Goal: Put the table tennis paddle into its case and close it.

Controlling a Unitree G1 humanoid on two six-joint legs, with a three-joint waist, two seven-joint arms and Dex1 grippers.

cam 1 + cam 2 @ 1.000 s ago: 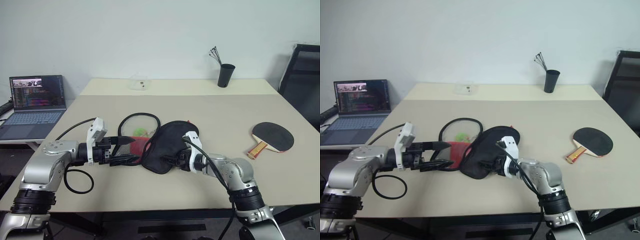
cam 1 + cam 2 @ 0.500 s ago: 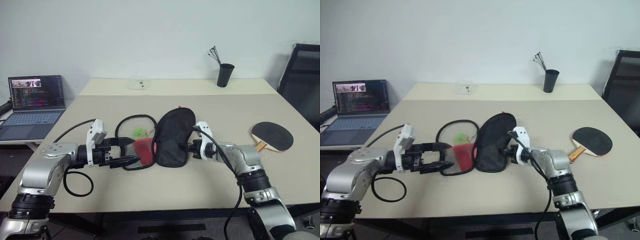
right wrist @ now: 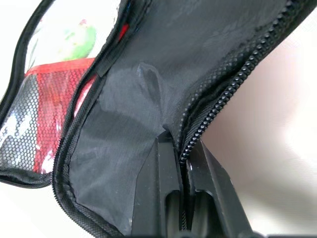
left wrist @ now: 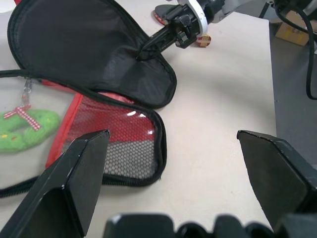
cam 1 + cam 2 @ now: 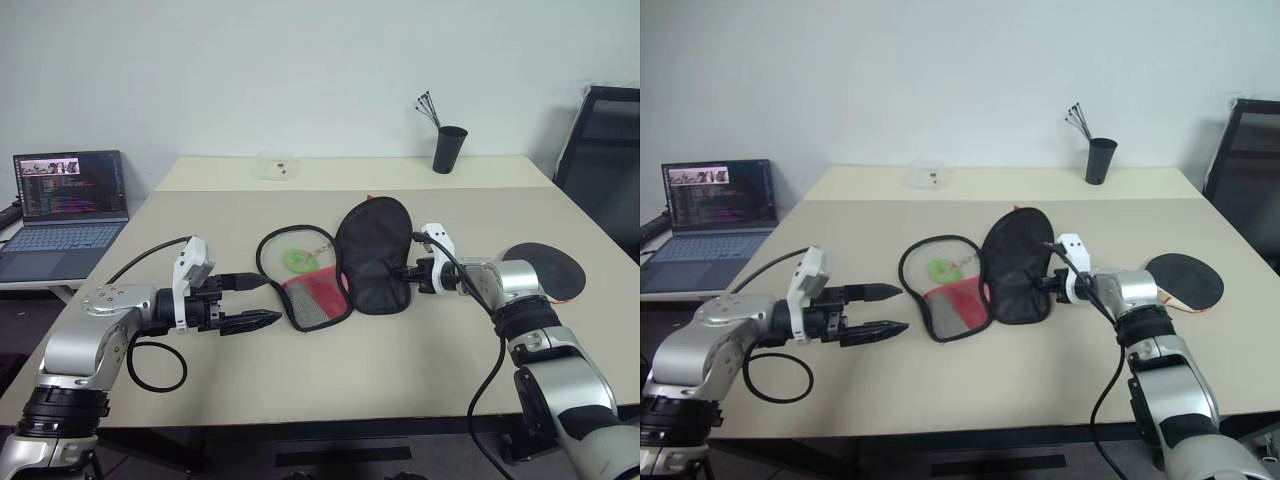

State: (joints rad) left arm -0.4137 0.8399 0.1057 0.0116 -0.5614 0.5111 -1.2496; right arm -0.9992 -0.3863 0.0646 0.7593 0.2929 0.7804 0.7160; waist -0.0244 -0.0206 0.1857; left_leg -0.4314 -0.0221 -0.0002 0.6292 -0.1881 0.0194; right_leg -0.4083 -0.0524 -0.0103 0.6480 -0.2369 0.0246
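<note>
I get bright, even room light over the worktop (image 5: 420, 350); shadows there are soft and short, lying close under the case (image 5: 375, 255) and the arms. No glare on the worktop, only a small shine on the red mesh beside the case's black flap in my left wrist view. The laptop (image 5: 70, 190) screen glows. In the right wrist view the worktop past the case washes out to near white, and my fingers (image 3: 163, 198) look soft.

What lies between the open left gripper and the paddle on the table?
In the left eye view, the opened case lies between the left gripper and the paddle, with the right gripper pinching its flap.
</note>
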